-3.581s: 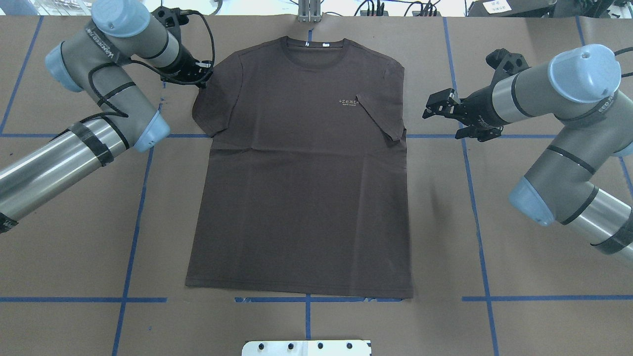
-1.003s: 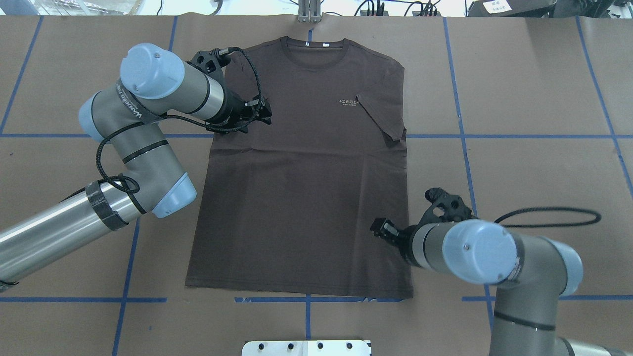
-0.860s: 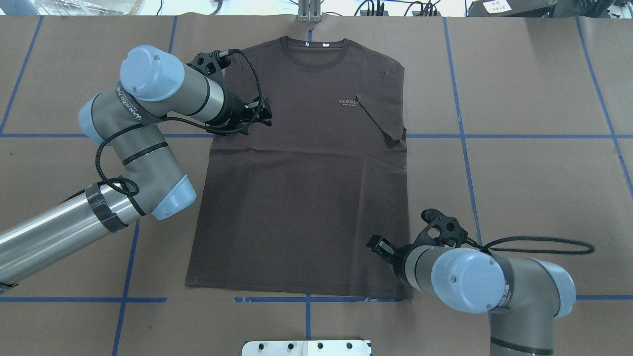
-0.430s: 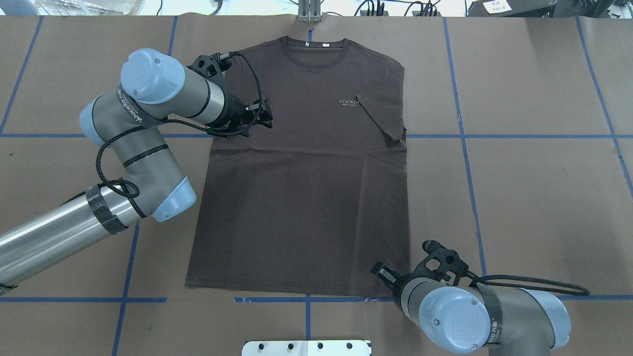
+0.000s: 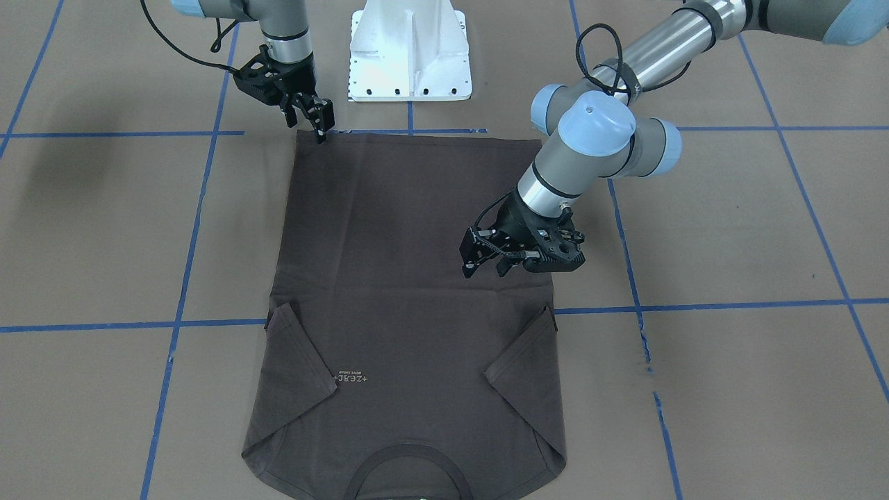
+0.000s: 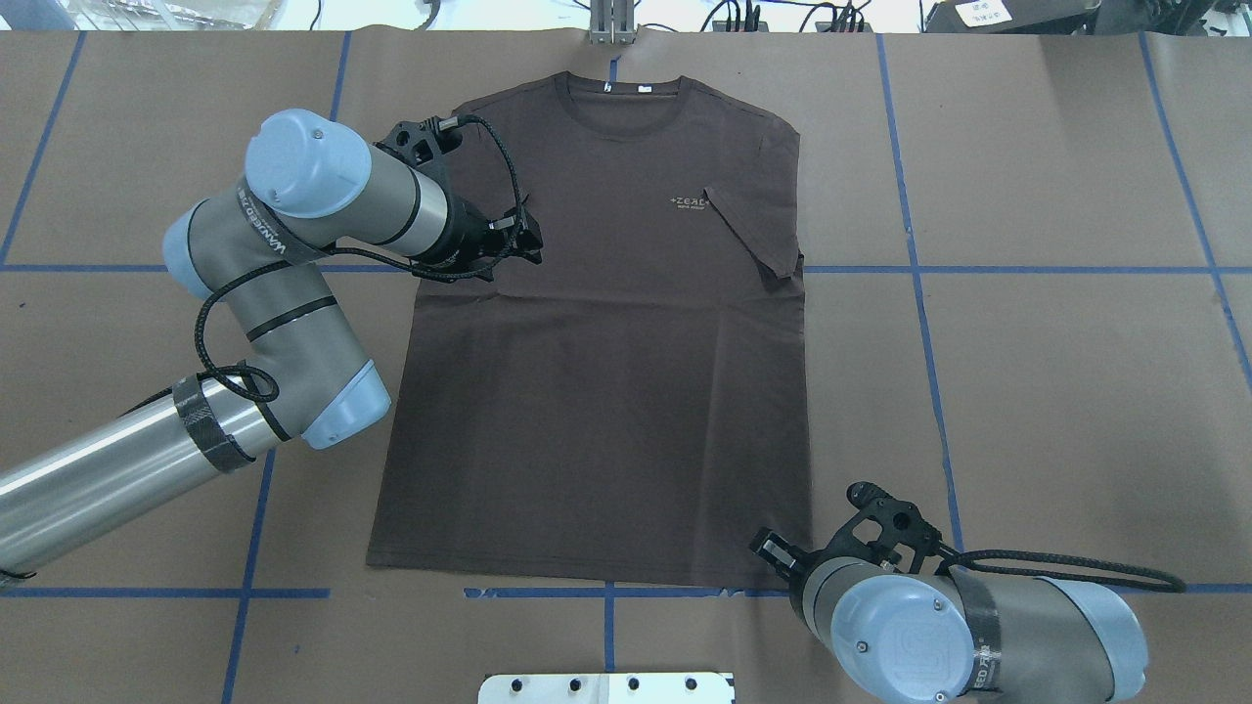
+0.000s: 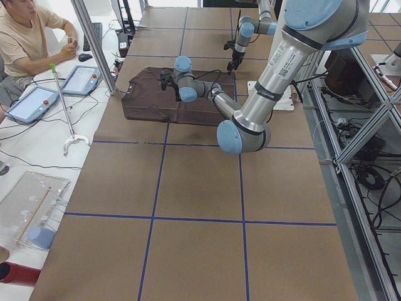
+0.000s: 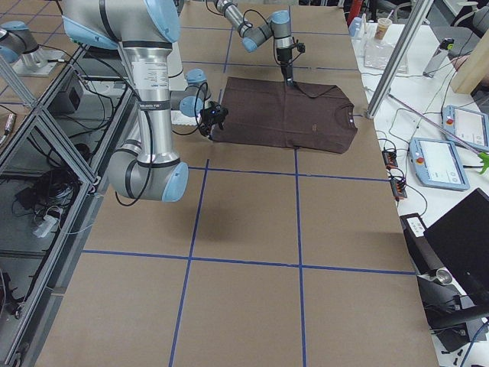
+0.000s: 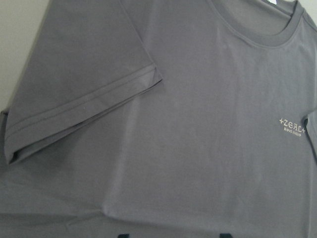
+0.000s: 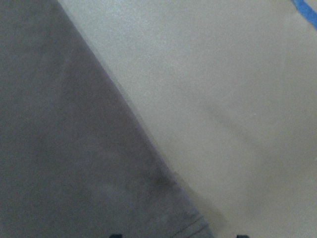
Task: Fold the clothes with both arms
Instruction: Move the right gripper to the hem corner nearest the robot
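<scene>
The dark brown-grey T-shirt (image 6: pixel 606 391) lies flat on the table, collar (image 6: pixel 621 98) at the far side. Both sleeves are folded inward (image 5: pixel 298 368) (image 5: pixel 521 361). The pale chest print (image 6: pixel 690 202) faces up. My left gripper (image 6: pixel 531 242) is open and empty, just above the chest beside the folded left sleeve (image 9: pixel 84 109). My right gripper (image 6: pixel 771 548) is open and low at the hem's right corner; the right wrist view shows that corner (image 10: pixel 188 218) between the fingertips. It also shows in the front view (image 5: pixel 316 126).
The white pedestal base (image 5: pixel 410 52) stands at the near table edge behind the hem. Blue tape lines (image 6: pixel 919 293) grid the brown paper cover. A metal post (image 6: pixel 611 24) stands at the far edge. An operator (image 7: pixel 28 37) sits beyond the far side with tablets.
My right arm swung from beside the right sleeve back to the hem's right corner. My left gripper moved from the left sleeve onto the chest, and that sleeve now lies folded in.
</scene>
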You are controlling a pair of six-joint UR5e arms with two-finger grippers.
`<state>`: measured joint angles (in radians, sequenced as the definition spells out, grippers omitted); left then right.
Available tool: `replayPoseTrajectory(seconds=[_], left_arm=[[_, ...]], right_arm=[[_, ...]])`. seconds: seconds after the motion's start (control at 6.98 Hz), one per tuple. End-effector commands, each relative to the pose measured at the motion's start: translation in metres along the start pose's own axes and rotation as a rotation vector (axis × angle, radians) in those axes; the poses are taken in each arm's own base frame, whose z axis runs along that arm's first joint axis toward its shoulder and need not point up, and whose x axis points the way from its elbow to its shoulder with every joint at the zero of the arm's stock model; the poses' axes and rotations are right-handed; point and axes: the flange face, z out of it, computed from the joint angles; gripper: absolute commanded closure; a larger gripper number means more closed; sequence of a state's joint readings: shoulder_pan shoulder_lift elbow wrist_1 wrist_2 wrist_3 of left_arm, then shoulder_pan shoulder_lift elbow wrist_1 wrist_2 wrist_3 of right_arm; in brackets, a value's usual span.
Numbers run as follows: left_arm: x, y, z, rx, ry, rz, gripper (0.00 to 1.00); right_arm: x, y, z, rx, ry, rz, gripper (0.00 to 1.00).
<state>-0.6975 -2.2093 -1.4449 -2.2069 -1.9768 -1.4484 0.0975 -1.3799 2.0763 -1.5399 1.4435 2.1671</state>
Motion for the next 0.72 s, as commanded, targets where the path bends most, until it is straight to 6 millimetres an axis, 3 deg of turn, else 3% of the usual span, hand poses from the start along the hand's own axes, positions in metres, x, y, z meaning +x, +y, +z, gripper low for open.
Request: replayPoseTrajectory(seconds=[0.0, 0.29, 0.43, 0.57], left_arm=[[-0.001, 0.001, 0.001, 0.0, -0.001, 0.0, 0.31], [-0.001, 0.001, 0.001, 0.0, -0.003, 0.001, 0.31], [-0.01, 0.001, 0.002, -0.001, -0.011, -0.001, 0.31], [-0.01, 0.001, 0.003, -0.002, -0.013, -0.002, 0.31]], right_arm=[[0.003, 0.001, 0.002, 0.01, 0.019, -0.007, 0.22], [0.004, 0.005, 0.014, 0.016, 0.038, -0.014, 0.27], [0.005, 0.005, 0.014, 0.017, 0.04, -0.013, 0.46], [0.007, 0.002, 0.015, 0.021, 0.042, -0.012, 0.93]])
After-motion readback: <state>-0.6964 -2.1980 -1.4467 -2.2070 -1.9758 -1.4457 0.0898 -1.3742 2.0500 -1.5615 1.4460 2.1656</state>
